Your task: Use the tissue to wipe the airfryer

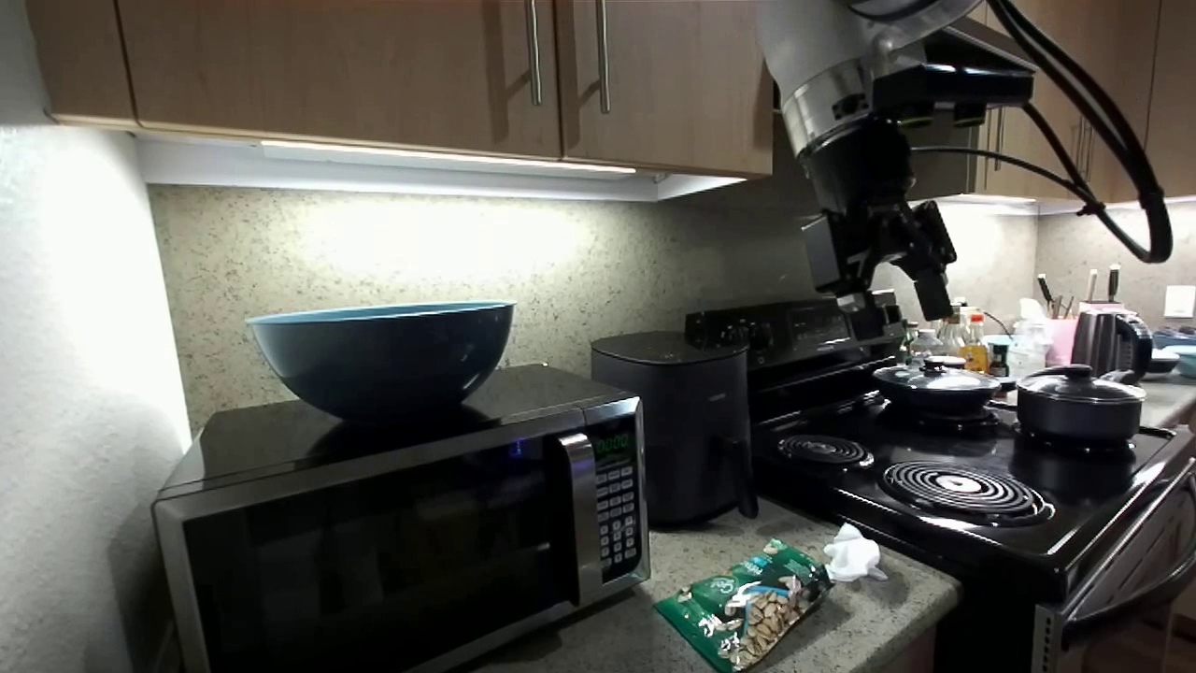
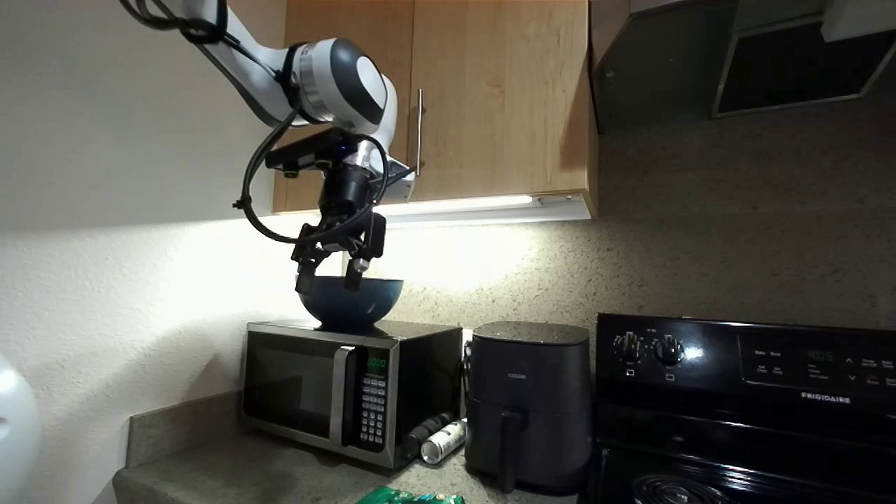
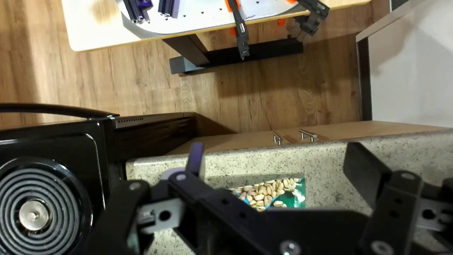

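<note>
End effector (image 2: 329, 280) hangs wide and empty above tabletop (image 1: 878, 606), presumably spread to straddle tissue (image 1: 852, 555) beside green packet (image 1: 747, 608) before wiping airfryer (image 1: 671, 430).

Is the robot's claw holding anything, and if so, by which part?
Nothing is held: the gripper is open and empty, and the tissue lies on the counter.

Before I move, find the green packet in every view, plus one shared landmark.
In an exterior view: green packet low, right of center.
In an exterior view: green packet at the bottom edge, cut off, just left of center.
Wrist view: green packet below center, right, partly behind the end effector.
Landmark: stove, right in both exterior views, left in the wrist view.
</note>
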